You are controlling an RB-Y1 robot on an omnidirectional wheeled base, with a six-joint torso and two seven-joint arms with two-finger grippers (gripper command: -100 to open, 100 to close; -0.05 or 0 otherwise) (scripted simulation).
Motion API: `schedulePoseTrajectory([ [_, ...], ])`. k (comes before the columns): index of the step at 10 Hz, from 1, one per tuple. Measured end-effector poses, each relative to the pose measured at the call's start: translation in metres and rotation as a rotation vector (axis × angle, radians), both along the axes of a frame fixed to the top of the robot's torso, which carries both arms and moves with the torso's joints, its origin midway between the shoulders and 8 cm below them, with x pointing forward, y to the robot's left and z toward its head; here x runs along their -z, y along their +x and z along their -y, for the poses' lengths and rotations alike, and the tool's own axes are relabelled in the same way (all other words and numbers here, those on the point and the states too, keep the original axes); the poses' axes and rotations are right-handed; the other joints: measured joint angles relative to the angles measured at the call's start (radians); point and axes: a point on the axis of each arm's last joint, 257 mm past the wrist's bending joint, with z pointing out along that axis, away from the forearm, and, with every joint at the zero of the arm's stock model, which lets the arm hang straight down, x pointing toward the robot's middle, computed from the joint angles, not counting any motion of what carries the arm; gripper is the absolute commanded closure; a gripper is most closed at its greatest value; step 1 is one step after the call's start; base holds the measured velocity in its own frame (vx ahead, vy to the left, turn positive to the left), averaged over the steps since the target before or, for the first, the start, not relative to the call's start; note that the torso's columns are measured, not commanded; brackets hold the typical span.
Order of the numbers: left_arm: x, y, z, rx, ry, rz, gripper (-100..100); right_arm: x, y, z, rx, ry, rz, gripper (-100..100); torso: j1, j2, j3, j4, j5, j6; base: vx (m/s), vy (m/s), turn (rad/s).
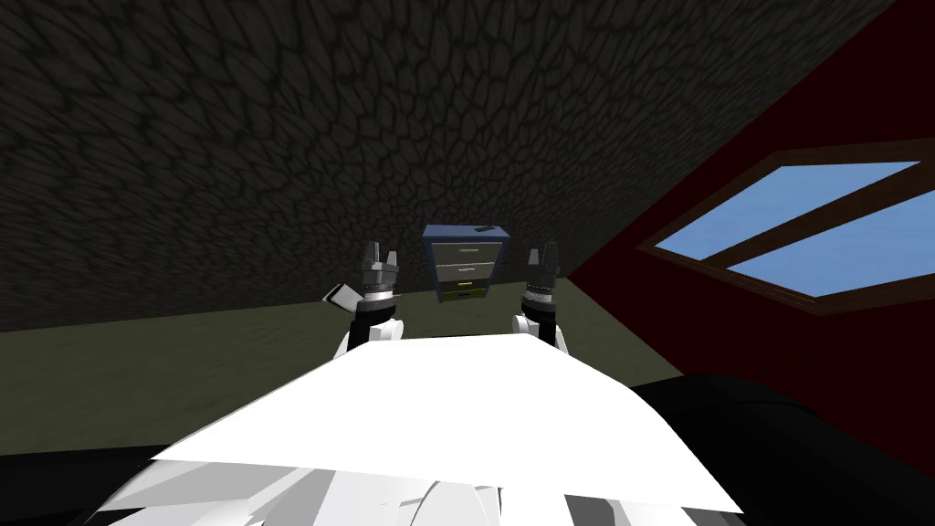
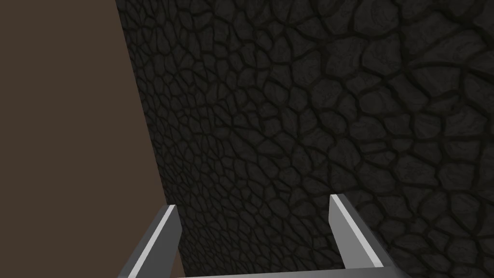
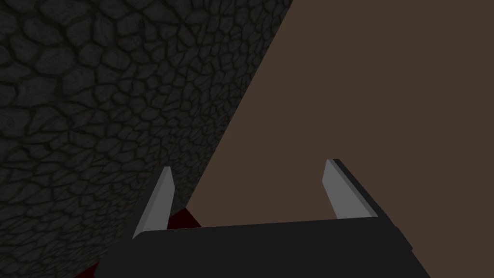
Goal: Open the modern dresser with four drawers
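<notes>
blue dresser [image 1: 466, 262] well ahead, between spread left hand [image 1: 380, 251] and spread right hand [image 1: 544, 249]

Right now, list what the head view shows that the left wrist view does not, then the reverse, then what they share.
Head view, not the wrist's: the blue dresser standing well ahead against the wall, with neither tool near it; the right tool; a window in the red wall; the olive floor.
Left wrist view, not the head's: a flat brown surface meeting the wall.
Both: the dark stone wall and the left tool, its fingers open.
</notes>
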Motion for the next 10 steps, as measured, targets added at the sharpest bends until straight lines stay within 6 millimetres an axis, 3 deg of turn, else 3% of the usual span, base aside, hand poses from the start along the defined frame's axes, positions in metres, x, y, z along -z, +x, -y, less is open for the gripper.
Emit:
schedulePoseTrajectory([
  [2, 0.0, 0.0, 0.0, 0.0, 0.0, 0.0, 0, 0.0, 0.0, 0.0, 0.0, 0.0, 0.0, 0, 0.0, 0.104, -0.209, 0.105, 0.0, 0.0, 0.0, 0.0, 0.0],
  [9, -0.0002, -0.0001, 0.0, 0.0, 0.0, 0.0, 0, -0.0002, -0.0001, 0.0, 0.0, 0.0, 0.0, 0, 0.0, 0.618, -1.234, 0.617, 0.0, 0.0, 0.0, 0.0, 0.0],
  [10, -0.0002, -0.0001, 0.0, 0.0, 0.0, 0.0, -100, -0.0002, -0.0001, 0.0, 0.0, 0.0, 0.0, 0, 0.0, 0.691, -1.382, 0.691, 0.0, 0.0, 0.041, -0.028, -0.003],
])
